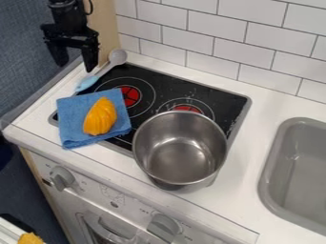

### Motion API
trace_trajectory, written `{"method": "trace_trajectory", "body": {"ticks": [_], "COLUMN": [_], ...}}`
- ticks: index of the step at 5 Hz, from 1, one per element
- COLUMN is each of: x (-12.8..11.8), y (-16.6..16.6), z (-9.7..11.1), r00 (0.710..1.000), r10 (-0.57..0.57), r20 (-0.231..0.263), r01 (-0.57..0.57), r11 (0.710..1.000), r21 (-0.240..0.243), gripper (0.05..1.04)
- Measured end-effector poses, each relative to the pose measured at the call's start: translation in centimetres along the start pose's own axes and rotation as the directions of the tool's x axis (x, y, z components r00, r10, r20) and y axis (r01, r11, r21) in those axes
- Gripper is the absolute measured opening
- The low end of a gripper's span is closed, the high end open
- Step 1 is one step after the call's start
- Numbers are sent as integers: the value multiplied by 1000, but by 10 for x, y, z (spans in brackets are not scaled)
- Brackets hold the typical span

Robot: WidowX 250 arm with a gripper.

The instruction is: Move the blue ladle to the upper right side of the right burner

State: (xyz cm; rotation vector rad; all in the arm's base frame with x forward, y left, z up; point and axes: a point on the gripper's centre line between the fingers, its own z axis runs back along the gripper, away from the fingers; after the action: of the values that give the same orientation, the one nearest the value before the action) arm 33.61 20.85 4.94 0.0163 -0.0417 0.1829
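Presently, the gripper [76,67] hangs open near the blue ladle [85,84], which lies across the stove [172,86] at its upper left; held by the handle's tip, it could swing and knock the pot [181,155]

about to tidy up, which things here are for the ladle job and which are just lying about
For the job:
- blue-handled ladle
- right burner
- gripper

Just lying about:
- steel pot
- blue cloth
- ridged yellow toy food
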Motion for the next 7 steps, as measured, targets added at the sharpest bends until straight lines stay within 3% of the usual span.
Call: {"method": "trace_trajectory", "body": {"ticks": [1, 3, 5, 6, 7], "x": [-5, -5, -2, -4, -5], "y": [-2, 1, -5, -6, -16], "z": [-22, -39, -39, -38, -8], "r00": [999, 996, 996, 996, 1000], "r10": [7, 21, -11, -14, -3], "r20": [-35, -88, -92, -93, 10], "r01": [-8, -19, 15, 18, 3], "r11": [1000, 1000, 999, 999, 1000], "r21": [-19, 25, 43, 38, 18], "gripper": [1000, 948, 395, 362, 360]}}
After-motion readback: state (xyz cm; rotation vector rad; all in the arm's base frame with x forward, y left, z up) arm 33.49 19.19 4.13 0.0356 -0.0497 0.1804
